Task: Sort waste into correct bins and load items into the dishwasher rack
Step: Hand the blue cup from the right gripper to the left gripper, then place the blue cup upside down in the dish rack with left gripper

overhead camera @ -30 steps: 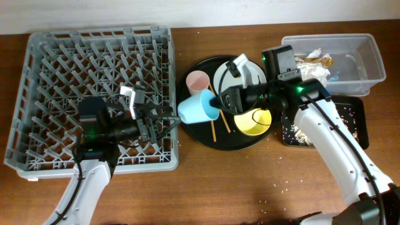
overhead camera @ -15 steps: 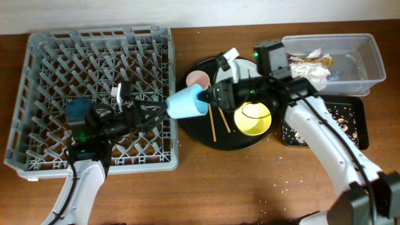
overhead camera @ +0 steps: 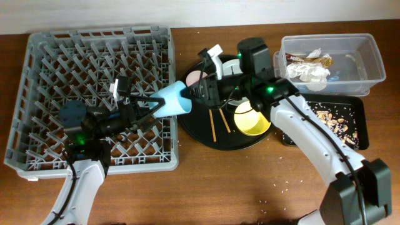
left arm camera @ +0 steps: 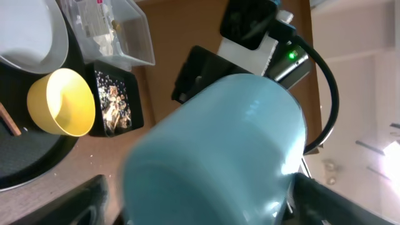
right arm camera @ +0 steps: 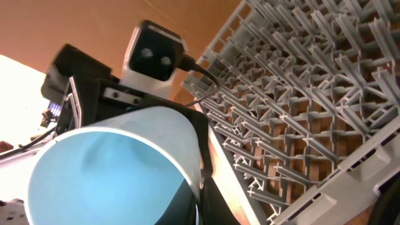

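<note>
The light, stiff, slick blue cup (overhead camera: 174,103), rim pinched in the right claw (overhead camera: 199,95), wants the wide left claw (overhead camera: 150,110) across its sidewall.

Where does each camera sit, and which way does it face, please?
Overhead: above the table, looking straight down on the dishwasher rack, left gripper and right gripper.
Left wrist: on the left arm, facing across the light blue cup towards the yellow bowl; its fingers flank the cup.
Right wrist: on the right arm, facing past the cup's mouth to the rack; both fingers show.
Shared: both wrist views show the cup and, beyond it, the other arm.
</note>
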Controlling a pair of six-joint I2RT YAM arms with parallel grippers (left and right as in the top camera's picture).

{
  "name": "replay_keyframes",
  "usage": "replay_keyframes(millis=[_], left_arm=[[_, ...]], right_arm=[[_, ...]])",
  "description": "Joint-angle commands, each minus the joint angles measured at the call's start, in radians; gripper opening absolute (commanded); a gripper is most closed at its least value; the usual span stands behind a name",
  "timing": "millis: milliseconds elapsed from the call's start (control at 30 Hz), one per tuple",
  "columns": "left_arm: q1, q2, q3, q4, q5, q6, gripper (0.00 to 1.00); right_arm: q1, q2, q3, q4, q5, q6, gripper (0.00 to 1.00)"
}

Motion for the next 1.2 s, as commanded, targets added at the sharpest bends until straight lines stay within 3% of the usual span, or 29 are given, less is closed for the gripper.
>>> replay_keyframes(millis=[0, 767, 867, 1000, 1167], left_arm=[[0.001, 0.004, 0.010, -0.004, 0.006, -0.018, 0.81], [0.014, 0.004, 0.010, 0.019, -0.007, -0.026, 0.76], [0.014, 0.004, 0.010, 0.019, -0.002, -0.025, 0.70], [0.014, 0.004, 0.010, 0.021, -0.002, -0.025, 0.62], [0.014, 0.004, 0.010, 0.144, -0.005, -0.025, 0.61]], right_arm=[[0.056, 0.044, 0.008, 0.021, -0.016, 0.016, 0.04], [0.103, 0.088, 0.008, 0.033, -0.080, 0.032, 0.04], [0.090, 0.088, 0.008, 0.033, -0.084, 0.031, 0.05], [0.072, 0.087, 0.008, 0.032, -0.097, 0.031, 0.30], [0.058, 0.088, 0.008, 0.024, -0.106, 0.031, 0.46]])
